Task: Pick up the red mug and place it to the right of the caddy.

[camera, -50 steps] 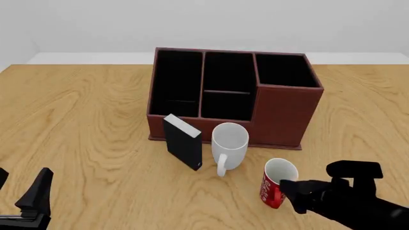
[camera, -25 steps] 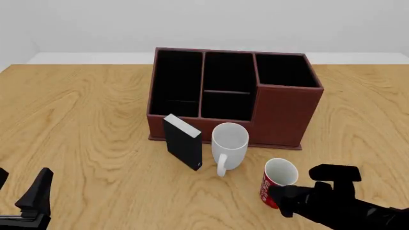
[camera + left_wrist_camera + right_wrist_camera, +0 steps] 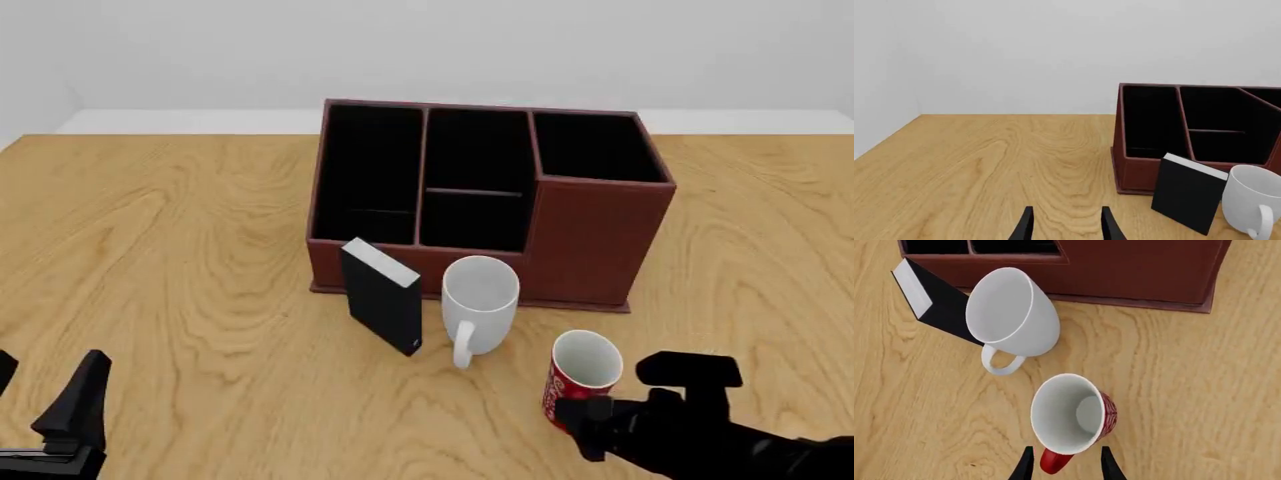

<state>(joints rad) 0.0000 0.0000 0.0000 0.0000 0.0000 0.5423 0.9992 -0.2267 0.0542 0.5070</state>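
1. Two arms at a wood table point(image 3: 174, 220). Right gripper point(image 3: 1064, 467) works, left gripper point(image 3: 1065, 225) idles at the near-left corner, approx 8 o'clock from table centre.

2. Red mug point(image 3: 578, 380) stands upright on the table, just off the caddy's point(image 3: 587, 235) near-right corner, approx 5 o'clock from the caddy centre. Not lifted yet.

3. Caddy sits mid-table, open compartments facing up. Goal spot is at its 3 o'clock; that wood looks bare in the front view.

4. Right gripper's jaws are spread, one each side of the mug's handle point(image 3: 1054, 461), which points back at the arm. Wrist view shows a sliver of gap both sides, so no pinch yet. Prob. lined up this way because the handle is the thin part the fingers can span; the mug body looks too wide.

5. Left gripper's jaws are spread w/ nothing between them, hovering over bare wood, well apart from everything. Likely parked to stay out of the way.

6. White mug point(image 3: 478, 298) and black box point(image 3: 383, 295) stand just in front of the caddy, at 10–11 o'clock from the red mug. White mug is near the red one, not touching.

7. Judgement: next step is to close on the handle, lift, then swing right. Risk: a handle-only grip may let the mug tilt.
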